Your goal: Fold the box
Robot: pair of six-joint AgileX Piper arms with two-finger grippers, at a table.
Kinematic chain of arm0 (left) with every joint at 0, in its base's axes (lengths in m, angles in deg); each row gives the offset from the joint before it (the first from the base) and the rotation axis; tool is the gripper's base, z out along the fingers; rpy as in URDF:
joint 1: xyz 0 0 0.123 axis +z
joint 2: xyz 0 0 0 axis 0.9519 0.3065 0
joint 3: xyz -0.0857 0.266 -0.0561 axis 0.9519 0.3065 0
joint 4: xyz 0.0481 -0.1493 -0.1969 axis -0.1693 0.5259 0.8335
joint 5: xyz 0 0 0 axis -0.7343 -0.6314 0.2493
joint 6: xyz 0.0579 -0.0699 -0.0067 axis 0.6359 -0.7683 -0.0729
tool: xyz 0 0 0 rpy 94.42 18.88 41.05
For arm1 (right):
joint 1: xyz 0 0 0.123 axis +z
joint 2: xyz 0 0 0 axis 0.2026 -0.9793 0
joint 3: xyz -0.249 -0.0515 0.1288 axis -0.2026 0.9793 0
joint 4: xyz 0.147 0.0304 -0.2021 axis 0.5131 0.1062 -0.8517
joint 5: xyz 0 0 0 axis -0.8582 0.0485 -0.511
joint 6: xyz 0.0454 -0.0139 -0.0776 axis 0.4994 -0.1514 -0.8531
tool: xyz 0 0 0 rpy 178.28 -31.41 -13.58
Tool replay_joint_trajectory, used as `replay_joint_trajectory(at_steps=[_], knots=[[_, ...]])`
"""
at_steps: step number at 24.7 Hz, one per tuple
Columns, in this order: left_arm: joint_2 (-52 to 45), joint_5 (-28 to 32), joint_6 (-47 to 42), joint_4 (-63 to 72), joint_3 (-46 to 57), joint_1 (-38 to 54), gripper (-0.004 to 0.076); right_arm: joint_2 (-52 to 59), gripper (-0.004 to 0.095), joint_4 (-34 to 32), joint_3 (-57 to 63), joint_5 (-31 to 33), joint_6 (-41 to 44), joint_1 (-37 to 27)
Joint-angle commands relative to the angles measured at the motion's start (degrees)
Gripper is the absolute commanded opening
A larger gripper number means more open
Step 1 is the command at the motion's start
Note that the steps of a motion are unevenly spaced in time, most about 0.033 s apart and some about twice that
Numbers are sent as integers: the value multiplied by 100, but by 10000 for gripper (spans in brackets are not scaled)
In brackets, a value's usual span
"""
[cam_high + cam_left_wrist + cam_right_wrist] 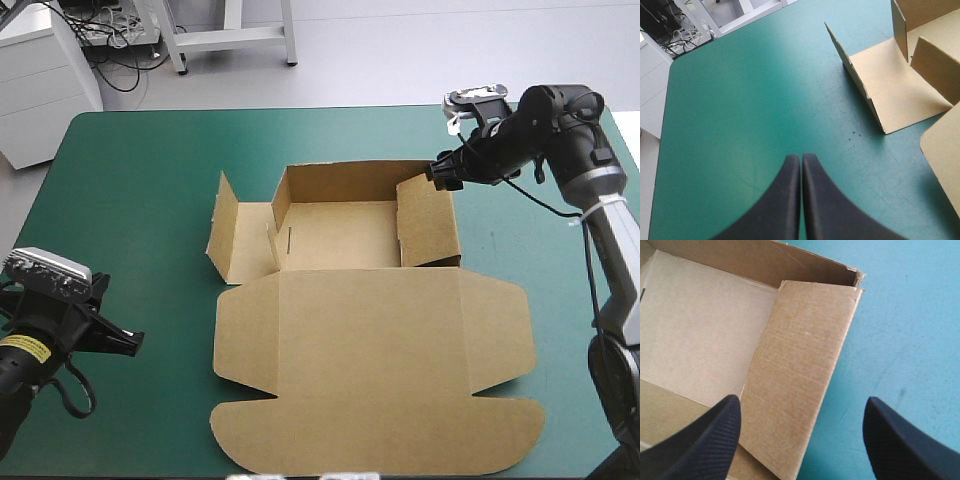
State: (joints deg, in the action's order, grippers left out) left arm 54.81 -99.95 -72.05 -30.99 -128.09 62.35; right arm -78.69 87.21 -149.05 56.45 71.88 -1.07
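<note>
The right gripper [801,402], fingers spread wide, hovers over the box [340,235] at its raised right wall [800,370]. The left gripper [801,159], fingers pressed together, hangs over bare teal-green cover [740,100] left of the box, whose lid [375,370] lies flat mid-table.

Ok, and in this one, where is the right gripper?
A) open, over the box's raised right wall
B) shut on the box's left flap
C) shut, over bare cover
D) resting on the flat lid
A: the right gripper has its fingers wide apart in its wrist view, with the right wall of the box ahead of and between them.
</note>
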Motion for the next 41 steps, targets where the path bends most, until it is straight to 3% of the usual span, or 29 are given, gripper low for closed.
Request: replay_joint_trajectory(at_steps=[1,7,16,19,26,28,30,34,41], knots=[[9,346,-41,-14,-158,-17,-6,483,642,0,-180,18,-14,-10],[9,346,-41,-14,-158,-17,-6,541,672,-250,-58,18,-14,-10],[9,346,-41,-14,-158,-17,-6,-14,709,-50,446,18,42,-10],[9,346,-41,-14,-158,-17,-6,-521,709,274,446,-104,30,-10],[9,346,-41,24,-158,-17,-6,-1076,692,269,425,-574,30,-10],[9,333,-41,24,-158,-17,-6,-1130,642,269,425,-633,-7,-10],[9,321,-41,24,-158,-17,-6,-1163,501,269,425,-640,-7,-10],[9,312,-41,24,-158,-17,-6,-1186,-19,269,425,-640,-50,-10],[9,312,-41,33,-158,-17,-6,-1172,-22,269,414,-620,-78,-10]])
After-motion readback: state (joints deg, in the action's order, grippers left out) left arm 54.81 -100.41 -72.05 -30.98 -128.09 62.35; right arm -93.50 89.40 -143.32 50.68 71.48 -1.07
